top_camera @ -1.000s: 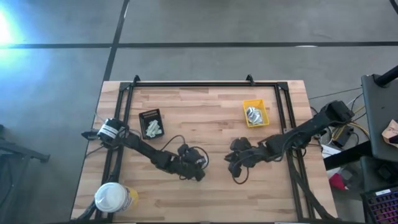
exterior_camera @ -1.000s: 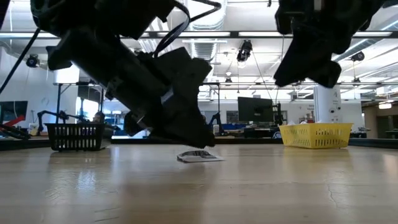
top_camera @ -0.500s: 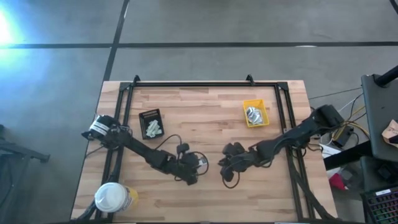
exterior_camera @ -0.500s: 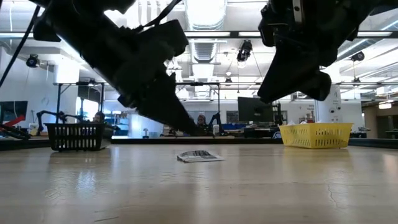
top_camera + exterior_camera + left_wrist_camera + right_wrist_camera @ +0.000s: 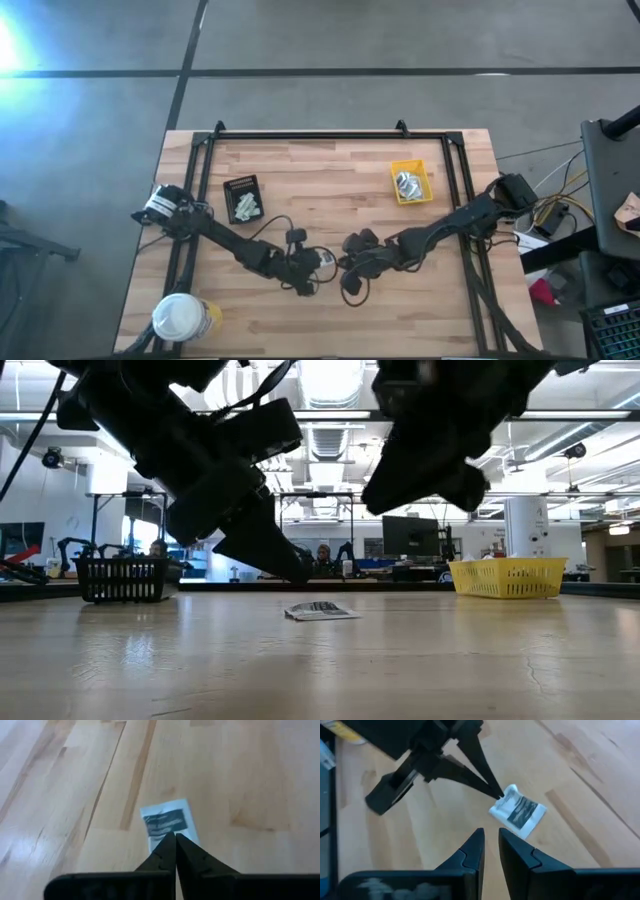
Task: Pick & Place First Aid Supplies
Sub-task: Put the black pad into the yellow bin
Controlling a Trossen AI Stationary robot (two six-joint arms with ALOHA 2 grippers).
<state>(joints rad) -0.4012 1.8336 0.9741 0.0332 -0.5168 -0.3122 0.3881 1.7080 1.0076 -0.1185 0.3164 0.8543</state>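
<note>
One first aid packet (image 5: 518,811), a small white square with a dark grey centre, lies on the wooden table near its middle, toward the near edge, and also shows in the low view as the packet (image 5: 320,610). My left gripper (image 5: 175,837) is shut above the packet's edge. My right gripper (image 5: 490,836) hovers just to the right of the packet (image 5: 327,257), its fingers a narrow gap apart with nothing between them. More packets lie in the yellow bin (image 5: 411,183) and the black tray (image 5: 243,198). My left gripper is above the packet's corner (image 5: 504,797) with nothing between its two fingertips (image 5: 496,791). The fingers come slanting down from the table's left side. That corner curls up a little, while the rest of the packet lies flat on the table.
The yellow bin (image 5: 508,577) stands at the far right and the black tray (image 5: 122,580) at the far left. A yellow tub with a white lid (image 5: 183,318) stands at the near left corner. Black frame rails (image 5: 330,135) run along the table's far, left and right sides.
My right gripper has gone toward the table's left edge and now hangs close to the packet. My left gripper has drawn back a little from its low stance by the packet and has shut above the packet's corner. The packet has stayed in place on the table.
</note>
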